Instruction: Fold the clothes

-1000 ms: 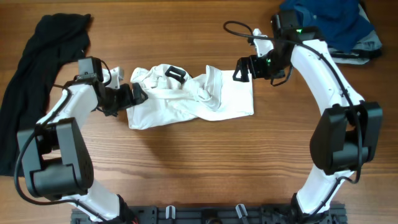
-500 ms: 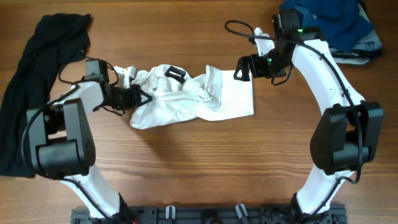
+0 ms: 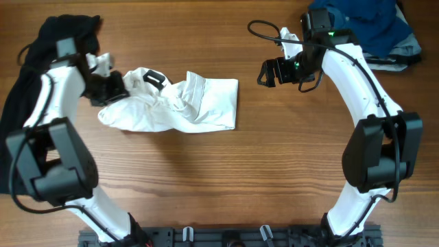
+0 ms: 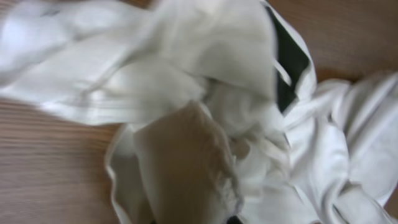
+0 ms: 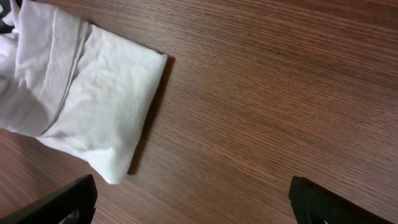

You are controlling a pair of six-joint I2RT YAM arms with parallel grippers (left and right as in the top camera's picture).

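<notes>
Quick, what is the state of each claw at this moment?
Left claw: closed on the shirt.
Right claw: open, holding nothing.

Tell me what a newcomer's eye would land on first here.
The crumpled white T-shirt in the middle of the wooden table, its left end bunched in the left gripper. The right gripper hangs open over bare wood to the shirt's right. A long black garment lies along the left edge and a blue heap at the top right corner.
</notes>
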